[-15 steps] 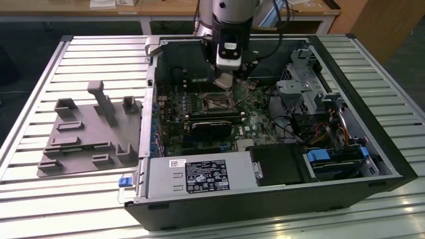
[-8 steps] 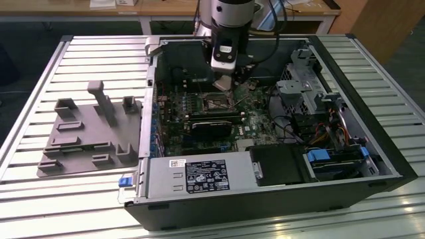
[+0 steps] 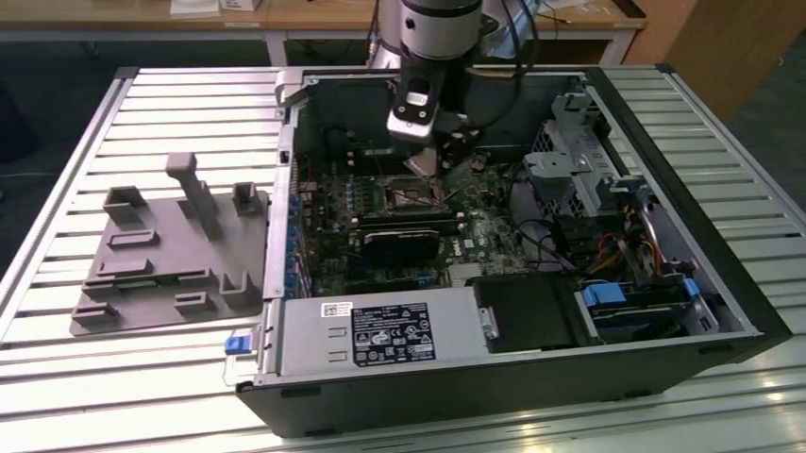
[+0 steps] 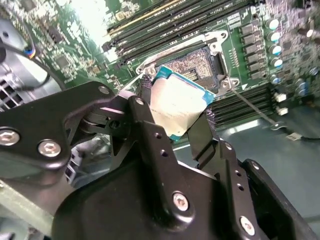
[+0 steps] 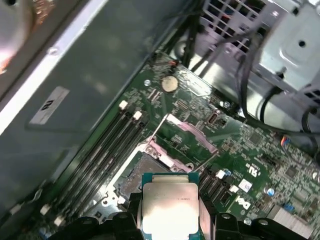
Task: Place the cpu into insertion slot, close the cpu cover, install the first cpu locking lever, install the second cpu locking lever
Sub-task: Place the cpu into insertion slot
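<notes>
Case (image 3: 529,392): open desktop chassis lying on its side, centre and right of the exterior view. Board (image 3: 485,217): green, inside the case at mid-frame. Arm (image 3: 441,28): enters at the frame's top centre and reaches down into the case. Gripper (image 3: 441,160): black, fingers (image 4: 145,117) closed to a narrow span and clamping the cpu by two opposite edges; hangs over the board's upper middle. Cover (image 5: 190,131): silvery frame, swung up and open on the slot's far side, so the way down looks free. Slot (image 5: 142,172): dark square with a metal rim, bare, directly beneath the gripper. Cpu (image 5: 169,207): pale metal top up, green edge showing, held above the slot's near side, seemingly not yet seated. Handling note, as judgement: square the chip's edges to the rim and match its marked corner. Keep it level and lower it straight without sliding across the contacts. Use no force, and let go only once it lies flat inside the rim.
</notes>
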Motion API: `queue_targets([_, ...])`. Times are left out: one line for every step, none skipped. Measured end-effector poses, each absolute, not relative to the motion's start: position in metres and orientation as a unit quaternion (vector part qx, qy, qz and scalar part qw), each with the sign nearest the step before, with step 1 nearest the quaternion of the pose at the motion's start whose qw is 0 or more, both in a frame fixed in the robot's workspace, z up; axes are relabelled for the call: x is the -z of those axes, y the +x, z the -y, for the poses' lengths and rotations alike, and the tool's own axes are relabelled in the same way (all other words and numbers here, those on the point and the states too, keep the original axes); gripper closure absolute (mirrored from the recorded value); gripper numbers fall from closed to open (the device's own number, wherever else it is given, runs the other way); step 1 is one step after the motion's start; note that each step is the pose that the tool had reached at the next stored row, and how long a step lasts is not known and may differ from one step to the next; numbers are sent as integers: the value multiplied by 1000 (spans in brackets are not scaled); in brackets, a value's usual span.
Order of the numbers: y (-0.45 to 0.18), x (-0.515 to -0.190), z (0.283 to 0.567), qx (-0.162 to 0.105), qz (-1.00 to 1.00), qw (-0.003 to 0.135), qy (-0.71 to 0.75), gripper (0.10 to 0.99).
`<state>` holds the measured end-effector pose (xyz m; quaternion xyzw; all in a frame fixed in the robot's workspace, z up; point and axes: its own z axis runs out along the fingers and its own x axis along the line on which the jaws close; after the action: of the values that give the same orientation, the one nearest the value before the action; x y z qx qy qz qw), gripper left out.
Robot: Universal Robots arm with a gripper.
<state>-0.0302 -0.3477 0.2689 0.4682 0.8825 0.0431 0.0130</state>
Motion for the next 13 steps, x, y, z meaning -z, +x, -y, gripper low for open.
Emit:
queue_targets([-30, -268, 348, -43, -878, 13, 476, 549])
queue_targets([-30, -267, 348, -43, -874, 14, 484, 549])
queue_targets([-30, -266, 348, -43, -870, 14, 492, 549])
queue_targets([-30, -265, 348, -43, -865, 15, 500, 549])
queue_targets([-30, -264, 348, -42, -861, 15, 507, 549])
queue_targets([-30, -263, 348, -42, -856, 15, 516, 549])
queue_targets([-30, -262, 348, -42, -851, 16, 524, 549])
queue_targets([-30, -261, 348, -42, -846, 16, 531, 549])
queue_targets([-30, -260, 348, -42, -841, 16, 539, 549])
queue_targets([-30, -258, 348, -42, -836, 17, 546, 549])
queue_targets([-30, -258, 348, -42, -831, 17, 554, 549])
queue_targets([-30, -257, 348, -41, -826, 18, 561, 549])
queue_targets([-30, -256, 348, -41, -821, 18, 569, 549])
